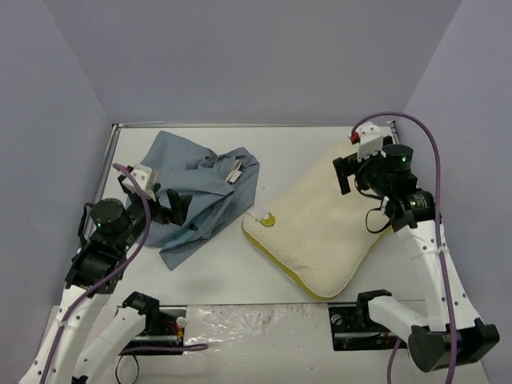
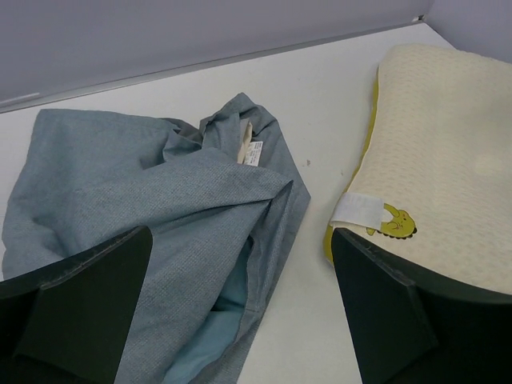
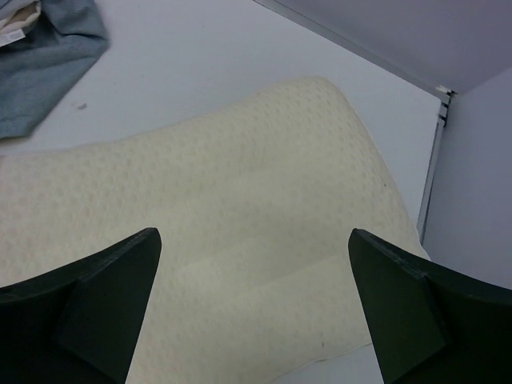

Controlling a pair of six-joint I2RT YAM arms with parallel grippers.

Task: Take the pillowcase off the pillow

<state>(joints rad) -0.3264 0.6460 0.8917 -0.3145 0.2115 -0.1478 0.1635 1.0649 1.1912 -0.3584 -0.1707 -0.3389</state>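
Below the wide, empty left hand the pillowcase lies crumpled on the surface, just apart from the bare pillow under the equally wide right hand: removal apparently done, so nothing gripped.

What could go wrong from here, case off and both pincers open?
1. The left pincer hangs open over the pillowcase; a low retreat might snag and drag it.
2. Its corner lies close to the tagged corner of the pillow; dragged cloth could re-cover it.
3. The pillow's near corner sits by the front edge of the table; a nudge from the right pincer could tip it off.
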